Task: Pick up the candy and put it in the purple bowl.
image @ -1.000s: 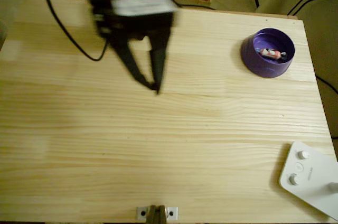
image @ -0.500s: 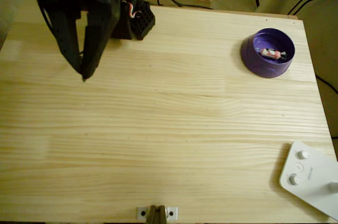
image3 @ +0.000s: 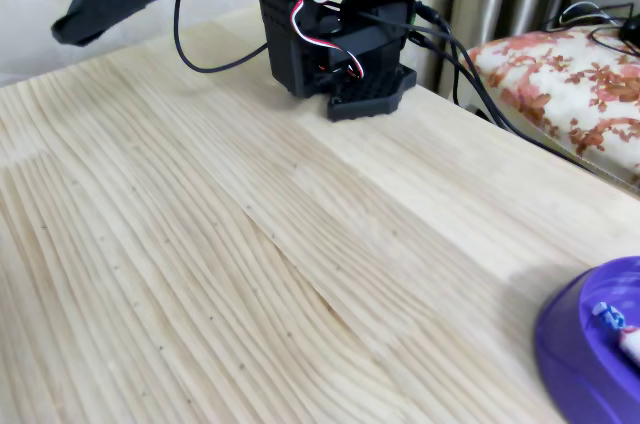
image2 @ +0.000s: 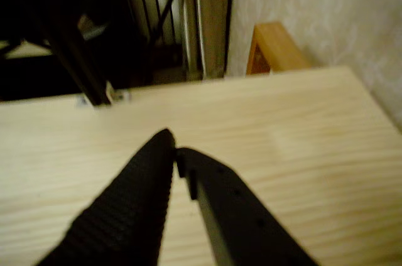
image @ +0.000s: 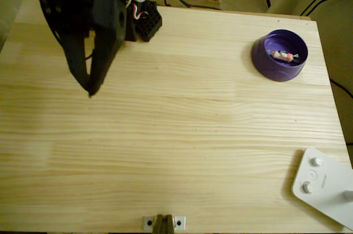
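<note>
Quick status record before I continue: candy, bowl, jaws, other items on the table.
candy: lying inside the purple bowl
purple bowl: upright, far right part of the table in the overhead view
gripper: jaws shut, empty, above the table's far left part, well away from the bowl
other: white device with knobs at the near right corner
task: looks complete

Purple bowl, pink/white candy (blue ends), black gripper, pale striped wood table.

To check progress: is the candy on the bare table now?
No, the candy lies inside the purple bowl.
</note>
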